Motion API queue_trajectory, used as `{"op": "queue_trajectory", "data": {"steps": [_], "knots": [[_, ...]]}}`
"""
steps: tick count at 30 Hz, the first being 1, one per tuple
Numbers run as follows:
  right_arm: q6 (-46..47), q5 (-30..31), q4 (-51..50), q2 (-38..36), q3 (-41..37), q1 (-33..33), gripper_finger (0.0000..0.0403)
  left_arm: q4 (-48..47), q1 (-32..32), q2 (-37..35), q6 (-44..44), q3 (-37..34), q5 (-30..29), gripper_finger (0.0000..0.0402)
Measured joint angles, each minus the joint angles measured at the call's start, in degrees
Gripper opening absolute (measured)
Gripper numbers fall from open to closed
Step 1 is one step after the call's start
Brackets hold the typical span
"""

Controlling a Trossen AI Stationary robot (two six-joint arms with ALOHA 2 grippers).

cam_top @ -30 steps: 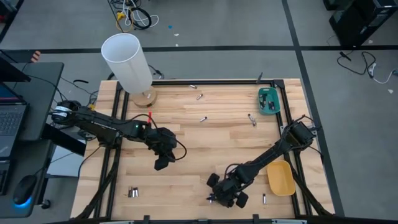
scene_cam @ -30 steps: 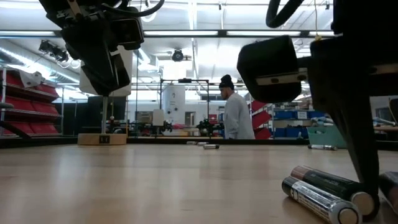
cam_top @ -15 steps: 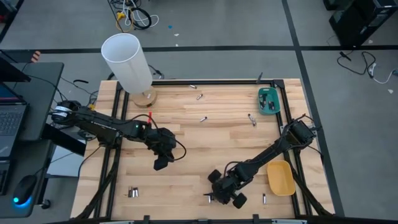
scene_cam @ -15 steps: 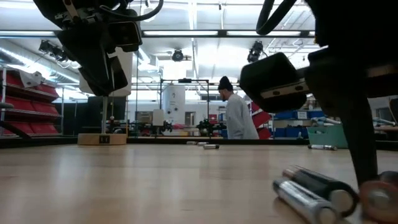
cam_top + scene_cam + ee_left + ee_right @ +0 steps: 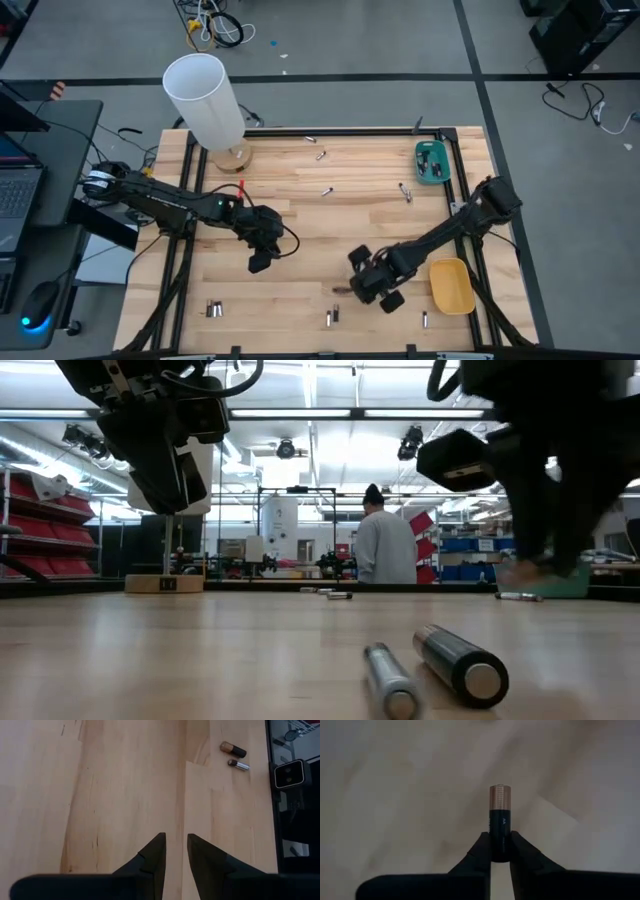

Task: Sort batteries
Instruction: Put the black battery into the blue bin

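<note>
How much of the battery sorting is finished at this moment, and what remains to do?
Done: a few cells already lie in the teal tray; the yellow tray looks empty. In hand: the right gripper is shut on a dark, copper-topped battery, lifted off the table. Left: loose batteries near the front edge, the front left corner and toward the back. The left gripper waits, holding nothing.

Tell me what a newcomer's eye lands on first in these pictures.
First, the right claw, raised over the table's near middle, pinching a black, copper-capped battery level between its fingers. Next, the tall white cylinder at the table's far left corner, towering over everything. Then the two loose batteries lying side by side right in front of the low camera, while the left claw hovers over bare wood.
</note>
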Motion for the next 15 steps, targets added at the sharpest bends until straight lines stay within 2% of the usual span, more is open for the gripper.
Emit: {"op": "queue_trajectory", "data": {"steps": [9, 15], "knots": [[12.59, 7.57, -4.00, -13.75, -10.90, -9.55, 0.0034, 0.08, 0.00, 0.00, -1.68, 0.00, -0.14, 0.0094], [23.50, 14.57, -10.60, -23.52, -14.37, -18.27, 0.0035, 0.40, 0.00, 0.00, -2.69, 0.00, -1.27, 0.0094]]}}
